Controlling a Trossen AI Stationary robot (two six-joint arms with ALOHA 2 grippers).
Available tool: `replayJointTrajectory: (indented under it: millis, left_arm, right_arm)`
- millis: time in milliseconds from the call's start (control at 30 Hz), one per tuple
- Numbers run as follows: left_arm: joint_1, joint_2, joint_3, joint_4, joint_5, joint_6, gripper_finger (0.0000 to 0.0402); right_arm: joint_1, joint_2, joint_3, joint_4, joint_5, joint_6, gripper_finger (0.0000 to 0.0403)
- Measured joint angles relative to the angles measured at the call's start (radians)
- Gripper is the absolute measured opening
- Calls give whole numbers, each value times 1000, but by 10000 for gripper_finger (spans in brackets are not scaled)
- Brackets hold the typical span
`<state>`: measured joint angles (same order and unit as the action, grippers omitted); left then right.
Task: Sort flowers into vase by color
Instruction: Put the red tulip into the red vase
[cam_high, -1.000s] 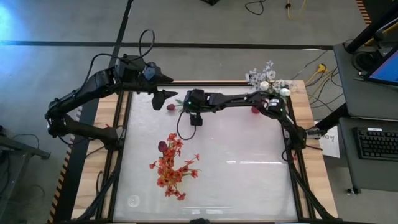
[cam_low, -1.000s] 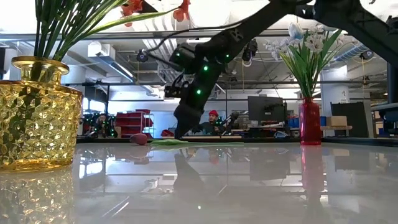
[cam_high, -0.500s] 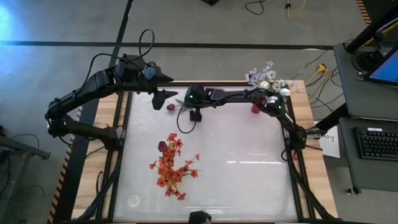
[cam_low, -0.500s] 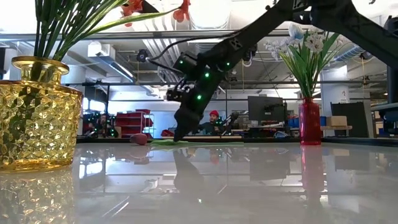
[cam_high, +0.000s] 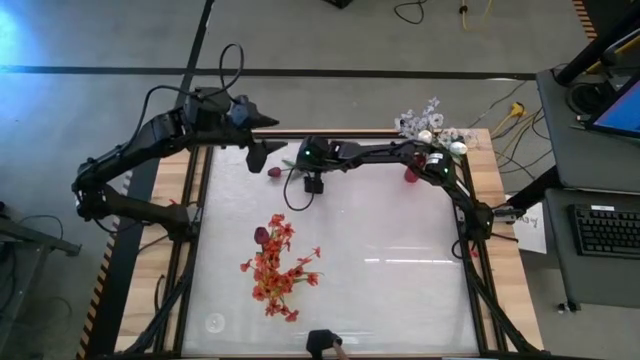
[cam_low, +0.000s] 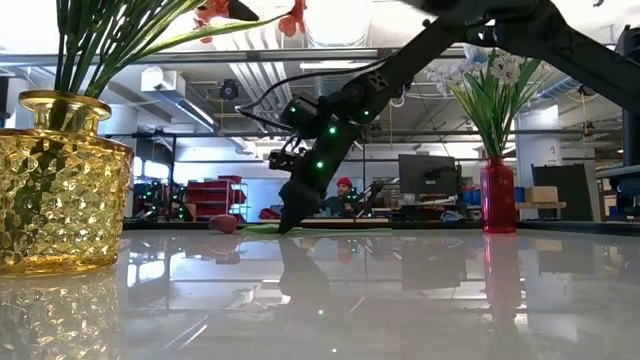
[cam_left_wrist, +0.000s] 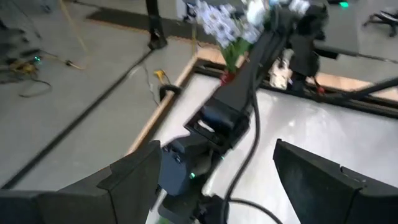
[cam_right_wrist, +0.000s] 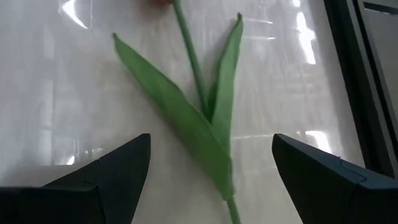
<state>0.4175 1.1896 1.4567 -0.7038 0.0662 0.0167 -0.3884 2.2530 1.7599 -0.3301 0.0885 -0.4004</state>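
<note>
1. Tulip stem (cam_right_wrist: 189, 59) in my right wrist view: bud cut off by the frame edge, only a red sliver shows; lower stem also runs out of frame.
2. Gold vase (cam_low: 60, 180) in low view: clipped at the frame's left edge; its flowers' tops are out of frame.
3. High view: right claw (cam_high: 297, 158) covers the stem; I can only see the maroon bud (cam_high: 274, 172) and a bit of green.
4. Left wrist view is blurred; white flowers (cam_left_wrist: 227, 18) have no readable detail.
5. Person (cam_low: 343, 195) behind the desk in low view is too small to make out.
</note>
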Motion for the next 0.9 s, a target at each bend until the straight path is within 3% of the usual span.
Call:
replayJointTrajectory:
  millis: [233, 700, 900]
  left_arm:
    - [0, -5, 19, 67, -42, 33, 295]
    - [1, -25, 24, 87, -59, 61, 295]
    - [2, -50, 122, 94, -96, 78, 295]
  right_arm:
    - [-11, 5, 0, 6, -60, 10, 288]
    - [-9, 6, -2, -3, -114, 2, 116]
    - [-16, 7, -2, -1, -114, -1, 51]
